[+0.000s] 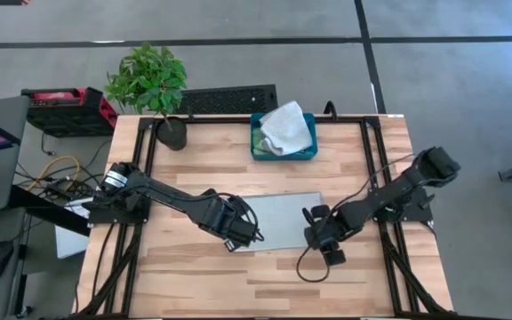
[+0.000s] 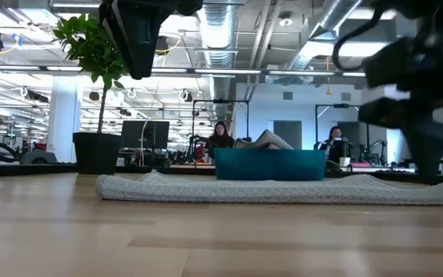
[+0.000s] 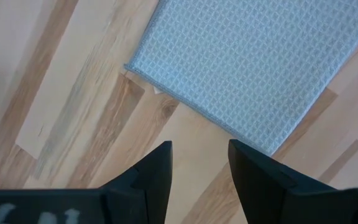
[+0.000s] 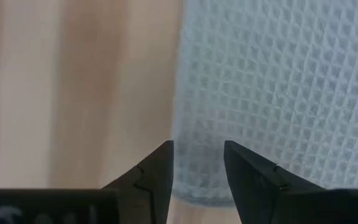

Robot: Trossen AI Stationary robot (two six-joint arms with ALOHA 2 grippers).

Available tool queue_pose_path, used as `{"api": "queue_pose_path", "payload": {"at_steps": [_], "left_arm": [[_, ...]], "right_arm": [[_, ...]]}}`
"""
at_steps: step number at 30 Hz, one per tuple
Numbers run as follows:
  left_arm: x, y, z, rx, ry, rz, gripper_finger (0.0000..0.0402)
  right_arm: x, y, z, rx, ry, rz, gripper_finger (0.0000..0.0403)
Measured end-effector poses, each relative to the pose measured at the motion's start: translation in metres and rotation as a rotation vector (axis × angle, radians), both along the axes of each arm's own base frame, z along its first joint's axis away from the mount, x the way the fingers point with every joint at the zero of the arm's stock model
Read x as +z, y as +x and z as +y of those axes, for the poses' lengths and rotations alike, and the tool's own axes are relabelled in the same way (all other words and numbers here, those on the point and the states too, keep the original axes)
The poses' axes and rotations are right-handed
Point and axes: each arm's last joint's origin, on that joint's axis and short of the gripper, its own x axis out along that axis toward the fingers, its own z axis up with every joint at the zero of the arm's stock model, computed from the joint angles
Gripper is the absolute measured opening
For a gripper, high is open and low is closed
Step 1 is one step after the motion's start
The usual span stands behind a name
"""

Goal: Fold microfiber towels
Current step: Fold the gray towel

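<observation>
Your left claw (image 1: 241, 233) and right claw (image 1: 321, 233), both open, empty, hover at opp. ends of flat towel (image 1: 278, 220). Bin (image 1: 283, 148) holds crumpled cloths (image 1: 287, 126).

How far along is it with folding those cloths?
Barely started. One pale cloth lies flat on the table, already a half-width strip or not, I can't tell. The left claw and right claw, both open and empty, sit at its two near corners. More cloths wait bunched in the teal bin.
</observation>
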Motion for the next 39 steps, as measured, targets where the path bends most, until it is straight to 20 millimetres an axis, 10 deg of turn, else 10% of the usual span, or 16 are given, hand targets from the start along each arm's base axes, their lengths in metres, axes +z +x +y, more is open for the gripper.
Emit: {"api": "queue_pose_path", "payload": {"at_steps": [13,21,39], "left_arm": [[0.000,0.000,0.000,-0.012,-0.015,0.010,0.0151],[0.000,-0.001,-0.001,-0.010,-0.013,0.016,0.0151],[0.011,-0.013,-0.026,0.069,-0.004,-0.015,0.0151]], "right_arm": [[-0.023,0.002,0.006,-0.006,-0.057,0.087,0.0152],[0.001,0.013,-0.005,-0.038,-0.071,0.051,0.0014],[0.069,0.087,-0.040,0.083,-0.067,-0.382,0.0003]]}}
